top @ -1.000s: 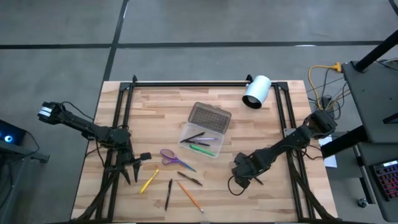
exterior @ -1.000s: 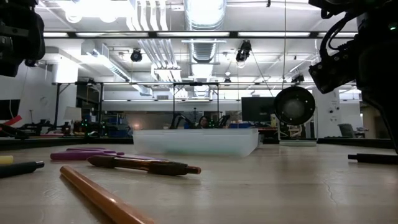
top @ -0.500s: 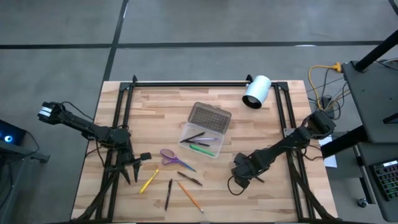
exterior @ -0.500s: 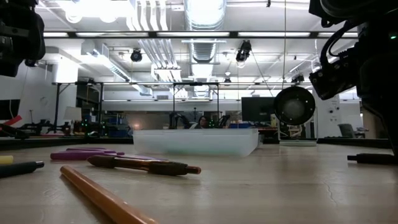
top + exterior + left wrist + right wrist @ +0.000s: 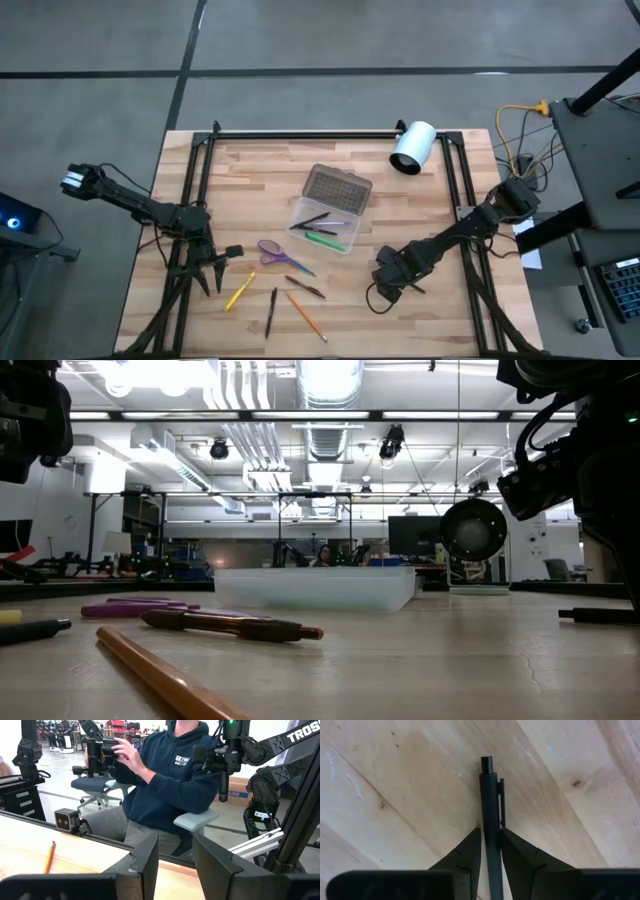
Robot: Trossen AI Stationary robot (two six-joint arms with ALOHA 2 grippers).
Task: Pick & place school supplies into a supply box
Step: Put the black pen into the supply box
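Observation:
The supply box [image 5: 300,213] lies open mid-table, its grey dotted lid [image 5: 338,186] tipped back. A black, a purple and green pens lie inside. On the table near it lie purple scissors [image 5: 271,250], a yellow pen [image 5: 240,290], a dark pen [image 5: 303,288], a black pen [image 5: 271,311] and an orange pencil [image 5: 305,315]. My right gripper [image 5: 392,283] stands right of them, pointing down, shut on another black pen [image 5: 490,805]. My left gripper [image 5: 212,275] waits open at the table's left, beside the yellow pen. My right gripper [image 5: 491,832] pinches the black pen's shaft just below its clip [image 5: 501,802], between the two fingers. The fingers come from above, pointing down, across the pen. The clip end sticks out past the fingertips. In the low view the pen [image 5: 598,614] lies level on the table.
A white cylinder [image 5: 412,147] lies at the far right corner. Black frame rails [image 5: 300,134] run along the far edge and down both sides. A seated person [image 5: 165,780] shows beyond the near edge. Bare wood lies between the box and the right gripper.
My right arm has sunk a little toward the table, then kept still. Nothing else has moved.

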